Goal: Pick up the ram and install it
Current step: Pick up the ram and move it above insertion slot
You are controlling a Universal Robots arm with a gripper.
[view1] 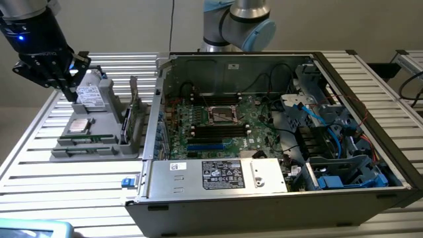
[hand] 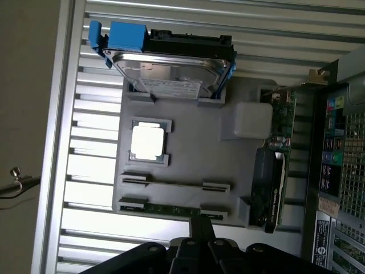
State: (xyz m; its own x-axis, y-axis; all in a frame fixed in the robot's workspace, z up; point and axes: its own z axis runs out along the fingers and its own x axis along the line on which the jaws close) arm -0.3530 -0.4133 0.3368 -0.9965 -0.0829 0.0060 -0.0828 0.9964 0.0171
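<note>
1. Robot gripper [view1: 69, 95] hangs above a gray parts holder [view1: 66, 151] on a slatted metal table [view1: 59, 188]. Its fingers are closed together and hold nothing.
2. The ram [hand: 171, 209] is a thin dark green strip seated between two end brackets at one edge of the holder. It seems to stand on its long edge, probably so the fingers can pinch it from above.
3. The same holder carries a hard drive [hand: 171, 68] propped upright, a square processor [hand: 148, 141] in a frame, and a green card [hand: 274, 171] on edge. Each has its own pocket.
4. Beside the holder, a computer case [view1: 278, 203] lies open on its side, so the motherboard [view1: 218, 124] faces up. That likely gives the arm straight downward access to its memory slots.
5. The ram has not been lifted yet.
</note>
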